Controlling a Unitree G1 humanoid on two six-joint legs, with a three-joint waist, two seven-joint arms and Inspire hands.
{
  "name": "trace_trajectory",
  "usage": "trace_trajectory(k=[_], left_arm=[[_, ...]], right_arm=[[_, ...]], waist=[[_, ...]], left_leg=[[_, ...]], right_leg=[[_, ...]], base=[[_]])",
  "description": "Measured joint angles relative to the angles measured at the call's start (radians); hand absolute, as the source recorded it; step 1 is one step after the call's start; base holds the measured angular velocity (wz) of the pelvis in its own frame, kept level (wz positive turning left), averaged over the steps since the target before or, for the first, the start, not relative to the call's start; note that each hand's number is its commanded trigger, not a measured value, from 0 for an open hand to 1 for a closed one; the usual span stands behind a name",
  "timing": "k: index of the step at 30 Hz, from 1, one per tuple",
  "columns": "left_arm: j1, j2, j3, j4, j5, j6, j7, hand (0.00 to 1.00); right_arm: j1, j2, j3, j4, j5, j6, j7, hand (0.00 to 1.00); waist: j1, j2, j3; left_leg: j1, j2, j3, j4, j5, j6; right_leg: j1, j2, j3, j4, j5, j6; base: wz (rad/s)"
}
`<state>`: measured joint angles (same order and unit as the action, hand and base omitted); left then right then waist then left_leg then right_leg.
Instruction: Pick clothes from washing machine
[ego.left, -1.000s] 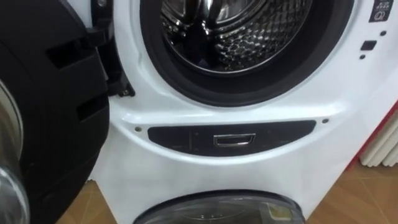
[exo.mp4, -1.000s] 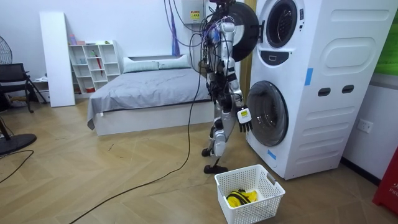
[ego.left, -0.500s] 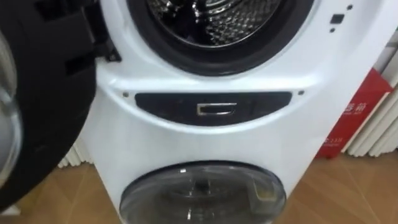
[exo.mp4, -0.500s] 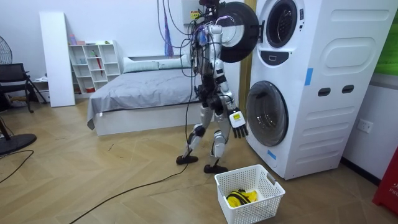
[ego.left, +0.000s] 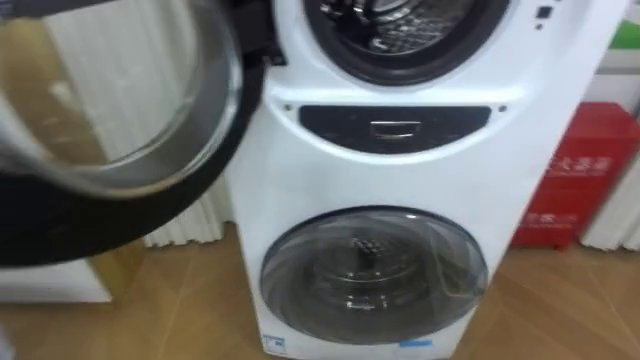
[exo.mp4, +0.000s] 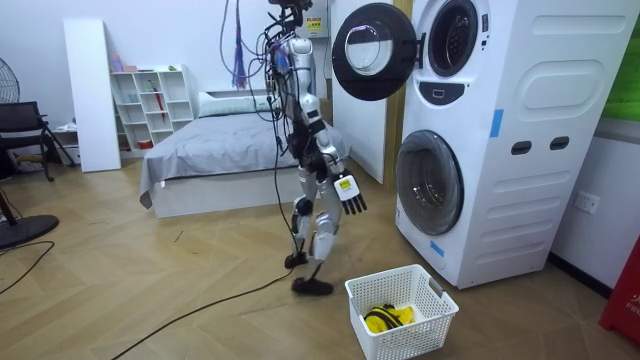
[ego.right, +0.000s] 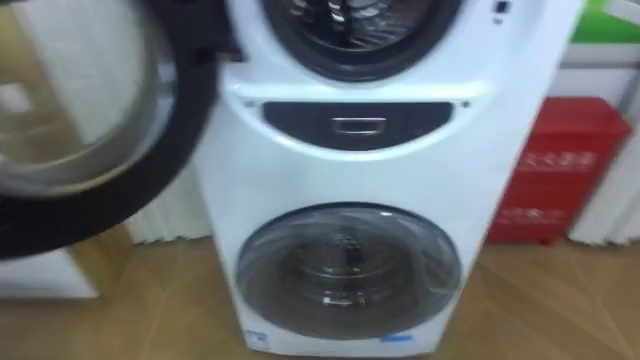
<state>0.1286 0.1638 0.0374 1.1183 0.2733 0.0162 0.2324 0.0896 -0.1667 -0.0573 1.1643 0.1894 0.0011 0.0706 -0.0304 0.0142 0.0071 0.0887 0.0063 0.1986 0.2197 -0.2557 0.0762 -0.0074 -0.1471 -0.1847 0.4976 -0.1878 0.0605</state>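
Robot's right hand (exo.mp4: 348, 192) hangs slack-fingered and empty near the washing machine (exo.mp4: 480, 140).

A home bedroom: bed (exo.mp4: 235, 135), shelf (exo.mp4: 152, 100), stacked washing machine (exo.mp4: 520, 190).

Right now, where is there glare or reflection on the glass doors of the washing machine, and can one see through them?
Left eye view: the open upper door is see-through, and its metal rim glints; the lower door carries soft grey reflections, with its inside dim behind them. Room view: the upper door reflects pale light in its glass.
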Motion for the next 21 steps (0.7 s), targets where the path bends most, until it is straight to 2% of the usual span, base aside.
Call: trace_trajectory(k=[1,2,3,4,5,9,12,13,16,21], left_arm=[[-0.001,0.002,0.025,-0.002,-0.01,0.0,0.004,0.0],[-0.003,0.003,0.036,-0.003,-0.017,-0.001,0.007,0.0],[-0.005,0.003,0.046,-0.003,-0.048,-0.004,0.019,0.0],[-0.004,0.003,0.047,-0.003,-0.063,-0.014,0.027,0.0],[0.002,-0.004,0.047,-0.002,-0.088,-0.026,0.027,0.0],[0.005,-0.021,0.045,-0.001,-0.15,-0.032,0.029,0.0],[0.014,-0.024,0.043,0.001,-0.196,-0.031,0.029,0.0],[0.017,-0.028,0.038,0.002,-0.205,-0.03,0.029,0.0],[0.017,-0.042,0.038,0.002,-0.206,-0.03,0.021,0.0],[0.017,-0.04,0.04,0.005,-0.23,-0.03,-0.001,0.0]], right_arm=[[-0.005,0.005,0.022,0.009,-0.004,0.0,0.005,0.0],[-0.008,0.006,0.039,0.014,-0.005,0.0,0.006,0.0],[-0.011,0.007,0.066,0.025,-0.008,0.0,0.007,0.0],[-0.016,0.007,0.083,0.038,-0.014,-0.001,0.008,0.0],[-0.014,0.005,0.085,0.045,-0.021,0.0,0.007,0.0],[-0.016,0.004,0.085,0.047,-0.021,0.0,0.006,0.0],[-0.018,0.0,0.107,0.043,-0.018,0.0,0.005,0.0],[-0.02,-0.002,0.114,0.043,-0.019,0.0,0.005,0.0],[-0.023,-0.001,0.115,0.043,-0.021,0.0,0.006,0.0],[-0.019,0.004,0.114,0.043,-0.021,0.0,0.009,0.0]], waist=[[0.014,-0.017,-0.0046],[0.015,-0.013,-0.0069],[0.025,-0.024,-0.0086],[0.041,-0.031,-0.0058],[0.041,-0.029,-0.0057],[0.043,-0.021,-0.0075],[0.044,-0.026,-0.0061],[0.042,-0.028,-0.0036],[0.046,-0.026,-0.0035],[0.046,-0.034,-0.005]], left_leg=[[-0.014,-0.002,0.009,0.0,0.009,-0.008],[-0.018,-0.003,0.01,0.0,0.014,-0.013],[-0.026,-0.004,0.018,0.0,0.023,-0.023],[-0.03,-0.002,0.029,0.0,0.029,-0.032],[-0.036,0.003,0.028,0.0,0.035,-0.042],[-0.04,0.026,0.016,0.002,0.048,-0.064],[-0.033,0.036,0.013,-0.001,0.051,-0.076],[-0.03,0.037,0.009,-0.003,0.051,-0.078],[-0.025,0.035,0.009,-0.018,0.054,-0.082],[-0.027,0.026,-0.015,-0.026,0.054,-0.082]], right_leg=[[0.044,0.012,0.017,-0.092,-0.01,0.007],[0.059,0.017,0.018,-0.142,-0.011,0.008],[0.078,0.028,0.018,-0.225,-0.01,0.007],[0.094,0.037,0.019,-0.284,-0.009,0.008],[0.098,0.051,0.018,-0.309,0.006,-0.005],[0.097,0.08,0.021,-0.33,0.014,-0.028],[0.099,0.09,0.018,-0.328,0.004,-0.044],[0.103,0.092,0.017,-0.329,0.003,-0.046],[0.104,0.093,0.017,-0.33,0.001,-0.047],[0.112,0.09,0.009,-0.347,0.002,-0.045]], base=[[-0.27],[-0.33],[-0.41],[-0.42],[-0.3],[-0.07],[-0.01],[0.0],[0.0],[0.05]])
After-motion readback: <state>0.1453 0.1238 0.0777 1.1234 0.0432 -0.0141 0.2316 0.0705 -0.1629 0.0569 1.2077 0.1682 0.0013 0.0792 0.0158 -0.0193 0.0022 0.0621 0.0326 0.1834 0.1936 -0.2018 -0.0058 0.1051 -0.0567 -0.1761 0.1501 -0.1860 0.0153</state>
